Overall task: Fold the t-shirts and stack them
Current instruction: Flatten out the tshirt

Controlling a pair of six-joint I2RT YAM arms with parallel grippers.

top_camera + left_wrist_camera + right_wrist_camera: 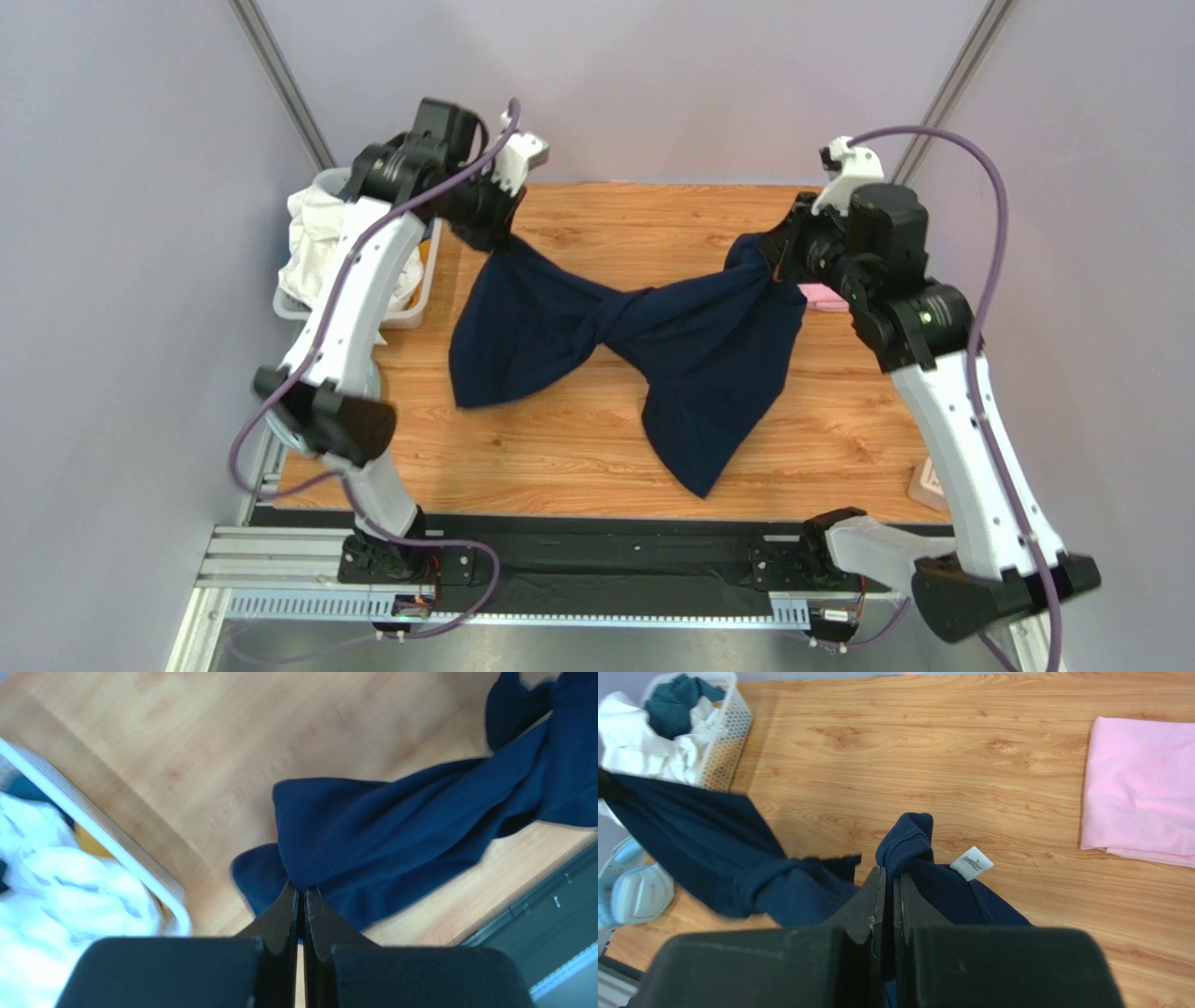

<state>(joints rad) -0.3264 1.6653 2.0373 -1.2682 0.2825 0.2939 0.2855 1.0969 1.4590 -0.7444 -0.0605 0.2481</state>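
Stretching across mid-frame, the twisted navy t-shirt [631,329] spans left claw [300,892] and right claw [891,875], both pinched shut on it.

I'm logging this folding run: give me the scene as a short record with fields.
navy t-shirt: stretched between both grippers, twisted mid-span
left gripper: shut on navy t-shirt
right gripper: shut on navy t-shirt
pink t-shirt: folded, flat on table
basket: white and teal cloth inside
headphones: light blue, at table's left edge
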